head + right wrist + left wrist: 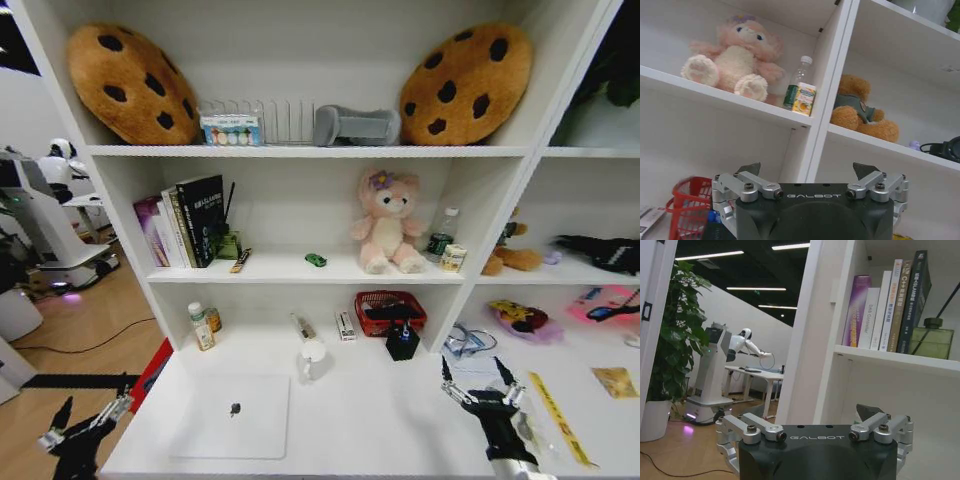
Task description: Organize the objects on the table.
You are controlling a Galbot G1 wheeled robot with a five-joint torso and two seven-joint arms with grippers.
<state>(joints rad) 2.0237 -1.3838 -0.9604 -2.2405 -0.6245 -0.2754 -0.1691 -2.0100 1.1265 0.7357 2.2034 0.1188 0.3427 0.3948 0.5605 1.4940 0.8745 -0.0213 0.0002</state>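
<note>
A closed silver laptop (pixel 235 415) with a dark logo lies flat on the white table (pixel 390 430), towards its left front. A tiny green toy car (pixel 316 260) sits on the shelf above the table, left of the pink plush. My left gripper (pixel 95 402) hangs open off the table's left front corner, beside the laptop, holding nothing. My right gripper (pixel 473 372) stands open over the table's right part, well apart from the laptop. The wrist views show each gripper (pixel 810 412) (pixel 807 170) with its jaws spread and nothing between them.
A white mug (pixel 312 360) stands behind the laptop. A red basket (pixel 390 310), a black box (pixel 402 340), a looped cable and a yellow ruler (pixel 560 415) lie to the right. Books (pixel 190 220), a pink plush (pixel 388 222) and bottles fill the shelves.
</note>
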